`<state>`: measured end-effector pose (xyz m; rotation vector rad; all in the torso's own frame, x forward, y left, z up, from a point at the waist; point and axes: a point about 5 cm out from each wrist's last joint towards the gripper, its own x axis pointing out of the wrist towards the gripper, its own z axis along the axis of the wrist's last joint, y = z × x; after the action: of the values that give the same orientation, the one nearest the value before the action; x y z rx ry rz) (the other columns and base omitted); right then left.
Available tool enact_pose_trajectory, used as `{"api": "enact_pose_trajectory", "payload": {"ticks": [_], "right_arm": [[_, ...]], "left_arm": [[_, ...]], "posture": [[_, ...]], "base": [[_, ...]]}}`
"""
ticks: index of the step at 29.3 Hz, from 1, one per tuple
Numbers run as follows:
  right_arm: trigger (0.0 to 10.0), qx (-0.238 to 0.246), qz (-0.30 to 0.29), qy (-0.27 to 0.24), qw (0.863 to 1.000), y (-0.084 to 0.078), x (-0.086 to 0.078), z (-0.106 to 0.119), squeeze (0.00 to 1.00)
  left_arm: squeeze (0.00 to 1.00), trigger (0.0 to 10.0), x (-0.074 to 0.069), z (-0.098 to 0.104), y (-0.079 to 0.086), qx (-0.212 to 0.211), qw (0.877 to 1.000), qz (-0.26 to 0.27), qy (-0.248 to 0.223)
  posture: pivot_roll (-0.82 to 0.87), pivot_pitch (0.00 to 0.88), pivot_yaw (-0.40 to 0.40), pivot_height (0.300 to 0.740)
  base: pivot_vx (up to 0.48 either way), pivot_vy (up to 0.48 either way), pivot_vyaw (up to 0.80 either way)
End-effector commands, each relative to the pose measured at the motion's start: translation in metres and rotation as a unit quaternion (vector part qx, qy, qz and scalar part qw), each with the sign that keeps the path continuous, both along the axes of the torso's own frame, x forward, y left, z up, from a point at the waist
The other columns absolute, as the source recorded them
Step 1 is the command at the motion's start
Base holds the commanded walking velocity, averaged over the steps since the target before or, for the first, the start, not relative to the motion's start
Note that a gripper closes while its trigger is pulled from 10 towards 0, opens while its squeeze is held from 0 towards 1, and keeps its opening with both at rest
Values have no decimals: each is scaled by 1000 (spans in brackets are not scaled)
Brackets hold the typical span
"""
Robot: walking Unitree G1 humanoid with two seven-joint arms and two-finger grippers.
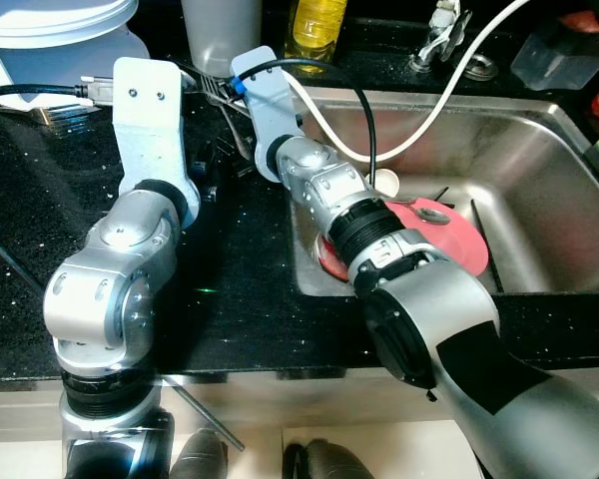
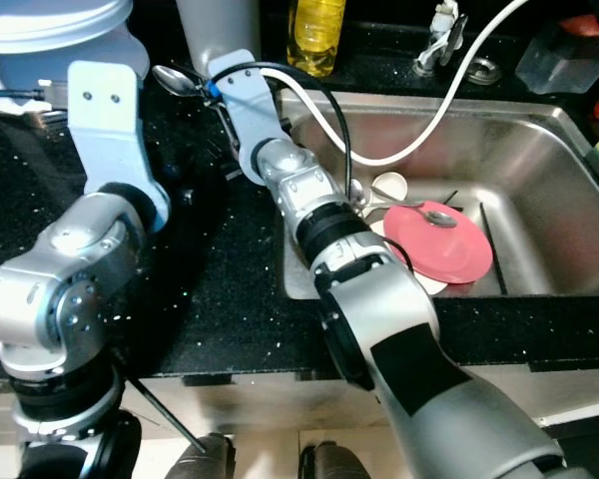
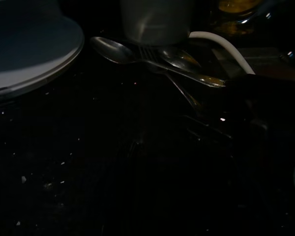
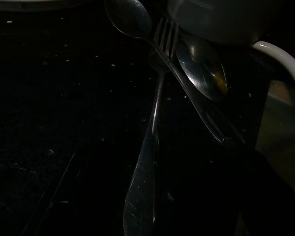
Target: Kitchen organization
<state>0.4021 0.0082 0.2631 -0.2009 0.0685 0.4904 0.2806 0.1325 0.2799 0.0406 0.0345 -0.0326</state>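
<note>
Cutlery: I count two spoons (image 4: pixel 130 17) and a fork (image 4: pixel 160 59) lying crossed on the black worktop (image 1: pixel 240 289), just before a grey cup (image 1: pixel 220 35). Right claw (image 4: pixel 246 162) at the handles; grip state I cannot tell. Left claw short of them; grip state likewise. Pink plate (image 2: pixel 444 249) with spoon sits in sink (image 2: pixel 539 150).

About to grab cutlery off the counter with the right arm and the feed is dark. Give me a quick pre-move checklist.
1. Cutlery located: ok, fork and two spoons lie overlapped on the black counter.
2. Single piece isolated: not ok, handles cross.
3. Right gripper finger state: cannot tell.
4. Cup close behind cutlery: not ok, collision risk.
5. White hose beside the right arm: not ok.
6. Sink holds pink plate: ok.
</note>
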Motion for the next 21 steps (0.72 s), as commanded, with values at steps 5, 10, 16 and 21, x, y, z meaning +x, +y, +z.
{"api": "enact_pose_trajectory", "payload": {"ticks": [5,10,16,21], "right_arm": [[2863,-29,-7,67,997,-4,-3,-40,0],[0,-23,-3,70,997,-5,-3,-40,0],[0,51,2,93,994,-8,-1,-31,0],[0,94,27,79,992,-12,3,-10,0]], "left_arm": [[0,10000,-3,-5,3,-2,1000,7,9],[0,10000,0,-5,2,-3,1000,4,9],[0,10000,3,-3,5,2,1000,3,7],[0,10000,1,-3,7,0,1000,7,6]], "posture": [[257,143,-120,740],[252,136,-111,740],[264,133,-105,740],[261,120,-86,740]], "base": [[0,0,0],[0,0,0],[0,0,0],[0,0,0]]}}
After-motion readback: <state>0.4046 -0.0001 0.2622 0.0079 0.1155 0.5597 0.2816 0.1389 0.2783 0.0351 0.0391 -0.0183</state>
